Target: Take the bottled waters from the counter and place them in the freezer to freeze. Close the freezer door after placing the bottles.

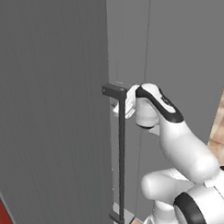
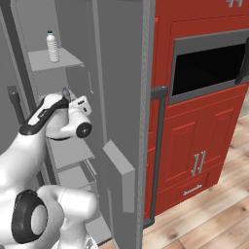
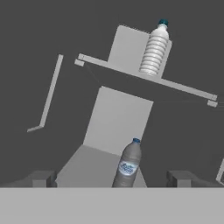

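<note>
Gripper [image 3: 112,179] jaws spread wide, nothing held; fingertips [image 3: 41,178] sit far apart at the bottom of the hand view. Lower water bottle [image 3: 127,164] stands upright on a pale grey freezer shelf [image 3: 87,168], between the two tips and a little beyond them, touching neither. Second water bottle [image 3: 154,49] stands upright on the upper shelf [image 3: 144,78], well beyond the fingers and above them in that view, slightly toward the right tip.

Right base view: hand [image 2: 80,106] reaches into the open freezer [image 2: 78,73]; upper bottle [image 2: 52,47] on its shelf [image 2: 53,61] above the hand, cap of the lower bottle [image 2: 65,91] peeks just behind the wrist. The grey door with the inner bin [image 2: 121,121] stands open to the right of the arm. Beyond it are red cabinets [image 2: 194,146] with a built-in oven [image 2: 206,68], and a wood plank floor [image 2: 214,219].

Left base view: freezer door [image 1: 49,112] stands open, the other, closed door's long dark bar handle [image 1: 121,155] just beside the hand [image 1: 127,104].
</note>
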Controlling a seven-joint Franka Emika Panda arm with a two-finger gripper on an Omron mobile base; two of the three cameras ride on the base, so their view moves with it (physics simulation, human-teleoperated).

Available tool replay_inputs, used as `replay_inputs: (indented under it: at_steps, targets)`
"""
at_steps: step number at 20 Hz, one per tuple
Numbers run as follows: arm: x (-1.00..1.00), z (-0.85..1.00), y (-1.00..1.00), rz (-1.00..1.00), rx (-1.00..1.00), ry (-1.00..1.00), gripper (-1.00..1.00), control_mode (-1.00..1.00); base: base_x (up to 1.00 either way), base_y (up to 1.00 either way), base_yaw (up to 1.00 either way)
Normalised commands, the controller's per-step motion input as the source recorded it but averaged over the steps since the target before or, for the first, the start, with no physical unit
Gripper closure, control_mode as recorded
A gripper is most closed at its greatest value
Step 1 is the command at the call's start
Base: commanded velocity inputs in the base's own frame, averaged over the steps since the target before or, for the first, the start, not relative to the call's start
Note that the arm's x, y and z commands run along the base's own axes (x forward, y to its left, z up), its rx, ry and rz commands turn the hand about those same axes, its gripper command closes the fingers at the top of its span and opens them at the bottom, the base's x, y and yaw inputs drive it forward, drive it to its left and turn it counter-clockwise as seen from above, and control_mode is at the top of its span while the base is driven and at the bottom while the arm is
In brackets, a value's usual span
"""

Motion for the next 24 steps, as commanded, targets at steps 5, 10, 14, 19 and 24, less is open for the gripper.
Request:
replay_inputs:
  at_steps: [5,10,14,19,24]
  targets:
    - [-0.42,0.43,-0.44,-0.04,0.00,0.00,-1.00,-1.00,0.00,0.00,0.00]
    - [-0.79,0.40,-0.55,-0.06,0.00,0.01,-1.00,-1.00,0.00,0.00,0.00]
    - [-1.00,0.38,-0.33,-0.12,0.00,0.10,-1.00,-1.00,0.00,0.00,0.00]
    - [-1.00,0.37,-0.15,-0.13,0.01,0.25,-1.00,-1.00,0.00,0.00,0.00]
    - [-0.57,0.37,-0.02,-0.15,-0.03,0.53,-1.00,-1.00,0.00,0.00,0.00]
